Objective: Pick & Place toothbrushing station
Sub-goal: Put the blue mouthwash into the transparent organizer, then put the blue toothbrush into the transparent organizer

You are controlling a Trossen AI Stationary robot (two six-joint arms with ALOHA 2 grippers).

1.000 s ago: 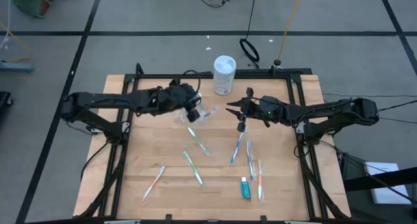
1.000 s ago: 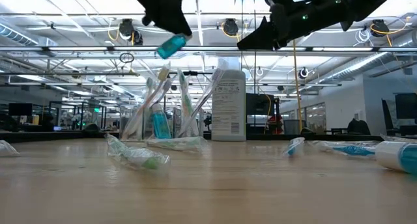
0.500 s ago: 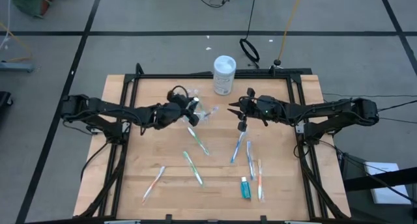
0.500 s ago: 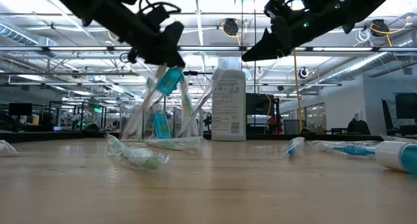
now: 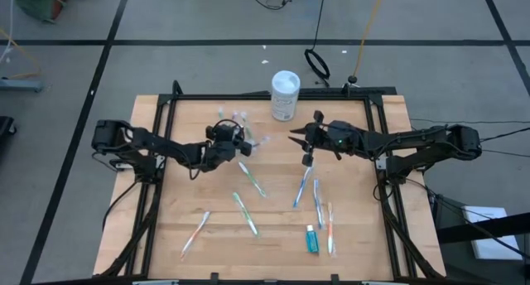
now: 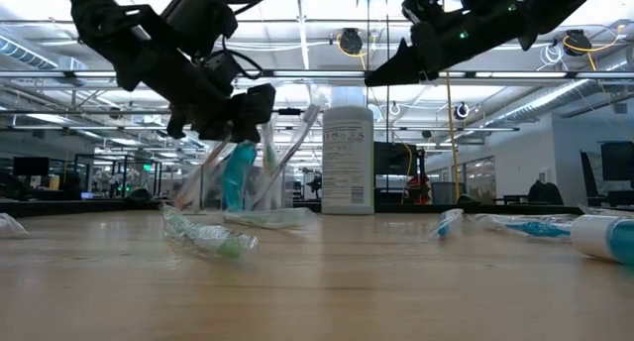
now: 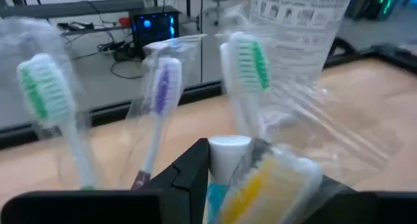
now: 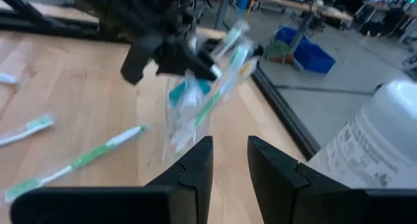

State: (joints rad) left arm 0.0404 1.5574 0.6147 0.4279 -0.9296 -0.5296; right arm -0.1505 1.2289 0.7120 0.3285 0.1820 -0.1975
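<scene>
Change since one second ago: the left arm has dropped from well above the clear plastic cup (image 6: 241, 177) to the cup's mouth. The teal toothpaste tube (image 6: 238, 174), earlier hanging high over the cup, now sits down among the brushes inside it. The right arm has barely shifted.

Left gripper (image 5: 234, 141): at the cup's rim, fingers partly closed on the tube; in the left wrist view its white cap (image 7: 229, 150) shows right between the dark fingers, with a yellow-bristled brush head just beside it.

Right gripper (image 5: 294, 138): hovers to the right of the cup, above the table (image 5: 364, 227), fingers a narrow gap apart, holding nothing.

Cup: stands left of the white bottle (image 5: 285, 94), near the table's far edge. It carries several wrapped toothbrushes (image 7: 246, 61), heads up, green and purple bristles visible, leaning outward.

More wrapped toothbrushes lie scattered on the wood nearer than the cup; another teal tube (image 5: 311, 239) lies well away from the cup, toward the near right.
</scene>
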